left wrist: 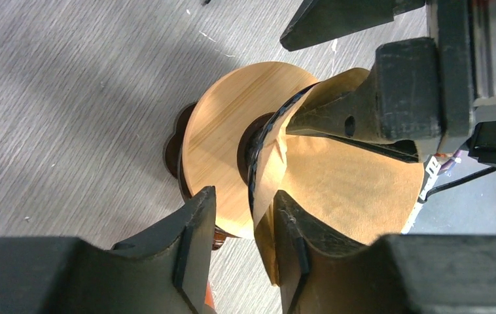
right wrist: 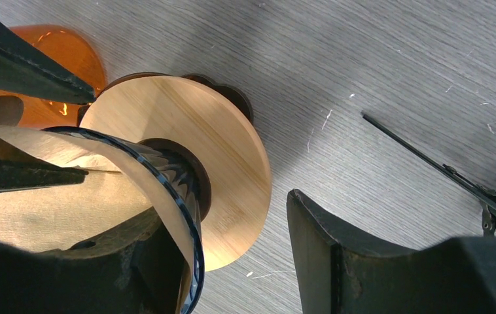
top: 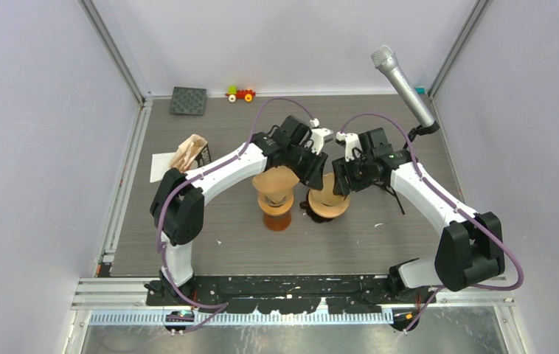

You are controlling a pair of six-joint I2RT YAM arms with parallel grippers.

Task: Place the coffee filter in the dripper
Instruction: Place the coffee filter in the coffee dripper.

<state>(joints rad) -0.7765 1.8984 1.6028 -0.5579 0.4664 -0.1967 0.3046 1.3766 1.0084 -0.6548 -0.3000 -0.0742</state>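
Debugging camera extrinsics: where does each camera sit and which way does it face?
Top: above and behind the arms, looking down on the table; both arms show whole, left hand and right hand meeting at the dripper.
Left wrist: on the left arm, looking past its own fingers at the dripper's wooden collar and filter.
Right wrist: on the right arm, looking past its own fingers at the same collar from the opposite side.
Shared: both wrist views show the collar, the filter and the other hand's finger.

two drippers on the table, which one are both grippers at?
The wood-collared dripper, right of the orange dripper in the top view; left gripper and right gripper meet at its paper filter.
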